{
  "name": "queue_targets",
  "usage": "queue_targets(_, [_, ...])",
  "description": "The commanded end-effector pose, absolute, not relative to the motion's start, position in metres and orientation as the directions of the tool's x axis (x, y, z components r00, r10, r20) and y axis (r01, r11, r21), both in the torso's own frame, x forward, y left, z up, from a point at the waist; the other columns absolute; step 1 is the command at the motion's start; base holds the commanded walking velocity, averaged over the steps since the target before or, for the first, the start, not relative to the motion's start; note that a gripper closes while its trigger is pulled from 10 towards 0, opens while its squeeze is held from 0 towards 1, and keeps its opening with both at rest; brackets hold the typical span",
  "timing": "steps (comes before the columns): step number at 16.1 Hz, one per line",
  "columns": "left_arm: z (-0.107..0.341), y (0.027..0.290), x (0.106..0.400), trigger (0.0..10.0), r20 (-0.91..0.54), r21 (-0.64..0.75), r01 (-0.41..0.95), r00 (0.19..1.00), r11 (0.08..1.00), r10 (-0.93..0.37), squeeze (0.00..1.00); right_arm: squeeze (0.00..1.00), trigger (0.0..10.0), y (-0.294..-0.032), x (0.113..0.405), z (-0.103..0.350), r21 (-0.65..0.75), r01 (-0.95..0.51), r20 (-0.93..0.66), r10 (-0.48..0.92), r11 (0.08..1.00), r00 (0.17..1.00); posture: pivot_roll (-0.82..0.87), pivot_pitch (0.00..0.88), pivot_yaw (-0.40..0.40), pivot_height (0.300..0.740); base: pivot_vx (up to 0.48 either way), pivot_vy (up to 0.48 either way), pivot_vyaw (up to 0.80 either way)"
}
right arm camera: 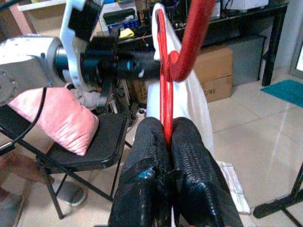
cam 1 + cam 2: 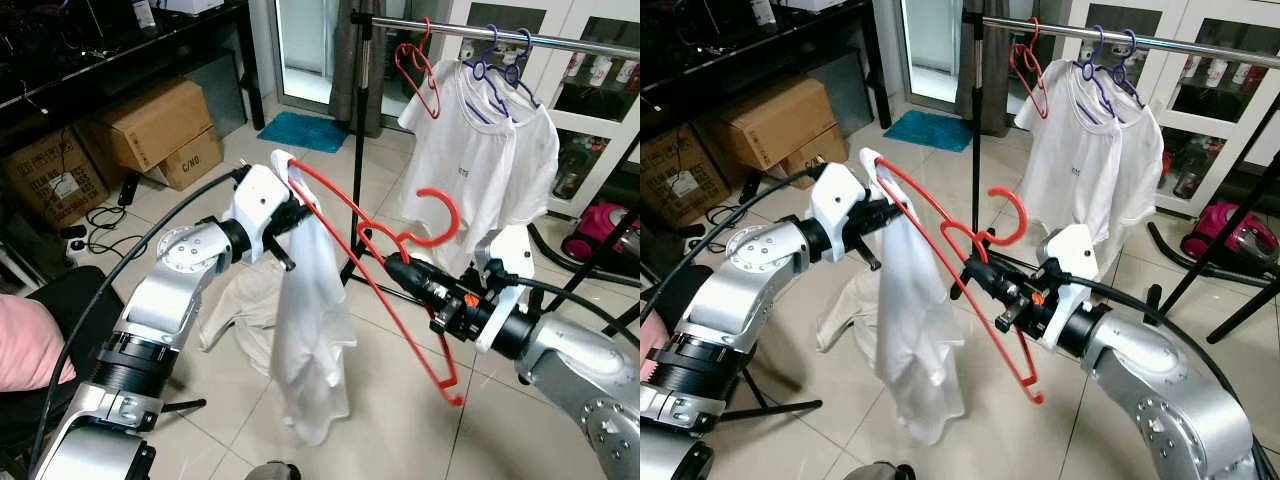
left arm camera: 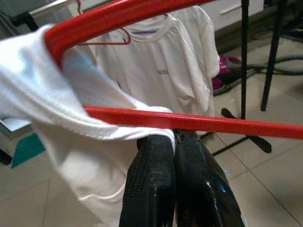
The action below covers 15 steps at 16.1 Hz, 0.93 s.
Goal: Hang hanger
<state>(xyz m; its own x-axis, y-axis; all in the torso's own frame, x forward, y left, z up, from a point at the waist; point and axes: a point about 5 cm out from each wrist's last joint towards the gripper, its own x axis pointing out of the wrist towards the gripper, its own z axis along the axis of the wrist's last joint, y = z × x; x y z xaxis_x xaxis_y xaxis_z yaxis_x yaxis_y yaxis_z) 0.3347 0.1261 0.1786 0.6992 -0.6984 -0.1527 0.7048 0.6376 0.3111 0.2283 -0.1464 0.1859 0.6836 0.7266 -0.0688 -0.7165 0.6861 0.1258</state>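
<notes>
Hanger [image 2: 400, 290], red and thin-wired, hangs in the air between the two arms, tilted so that one end sits high at the robot's left and the other drops low toward the floor at its right, with the hook [image 2: 443, 212] curling upward near the middle. A white shirt [image 2: 310, 330] is draped over the high end and falls in a long loose fold below it.

The right arm reaches forward and inward across the body, and the right gripper [image 2: 400, 268] is clamped on the hanger's neck just under the hook; the right wrist view shows its two black fingers [image 1: 147, 156] pressed together with the red wire pinched between them. The left arm is bent at the elbow and raised, its wrist turned inward. The left gripper [image 2: 298, 215] meets the upper end of the hanger where the shirt covers it, and in the left wrist view its fingers [image 3: 151, 170] are closed against each other with the white cloth caught at their tips, just beneath the red bar.

Beyond the hanger stands a clothes rack [image 2: 500, 32] whose rail carries an empty red hanger [image 2: 418, 68] and two white T-shirts [image 2: 490, 150] on purple hangers. Another pale garment [image 2: 235, 305] lies crumpled on the tiled floor [image 2: 400, 420] behind the held shirt. Cardboard boxes [image 2: 160, 130] sit against the desk at the left.
</notes>
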Motion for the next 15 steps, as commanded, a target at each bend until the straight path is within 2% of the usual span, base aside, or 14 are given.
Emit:
queue_targets(1, [0.181,0.125,0.332,0.0,-0.157,0.333,0.713,0.687,0.617,-0.709,0.0,0.0,10.0,-0.15,0.232,0.196,0.123,-0.716,-0.014,0.723,0.687,0.691,0.01,0.022,0.099,0.74,0.0,0.0,0.0])
queue_targets(5, [0.182,0.124,0.331,0.0,-0.156,0.329,0.714,0.686,0.618,-0.71,0.0,0.0,10.0,-0.152,0.235,0.202,0.183,-0.697,0.067,0.699,0.693,0.712,0.02,0.022,0.097,0.74,0.0,0.0,0.0])
queue_targets(6, [0.183,0.124,0.332,10.0,-0.147,0.336,0.703,0.697,0.627,-0.702,0.0,0.0,10.0,-0.152,0.236,0.202,0.198,-0.687,0.082,0.687,0.699,0.722,0.02,0.023,0.097,0.74,0.0,0.0,0.0])
queue_targets(7, [0.186,0.126,0.333,10.0,-0.116,0.316,0.693,0.706,0.648,-0.698,0.0,0.0,10.0,-0.153,0.237,0.203,0.218,-0.676,0.1,0.672,0.704,0.733,0.02,0.022,0.098,0.74,0.0,0.0,0.0])
queue_targets(8, [0.188,0.126,0.333,10.0,-0.106,0.298,0.701,0.699,0.648,-0.707,1.0,0.0,10.0,-0.154,0.237,0.203,0.224,-0.673,0.106,0.668,0.705,0.736,0.02,0.022,0.098,0.74,0.0,0.0,0.0])
queue_targets(13, [0.195,0.129,0.329,10.0,-0.06,0.287,0.72,0.672,0.632,-0.738,1.0,0.0,10.0,-0.155,0.237,0.204,0.231,-0.666,0.116,0.659,0.709,0.743,0.02,0.011,0.109,0.74,0.0,0.0,0.0])
queue_targets(15, [0.198,0.128,0.318,10.0,-0.051,0.248,0.78,0.603,0.575,-0.796,1.0,0.0,10.0,-0.157,0.237,0.204,0.226,-0.664,0.116,0.657,0.712,0.744,0.02,0.002,0.112,0.74,0.0,0.0,0.0])
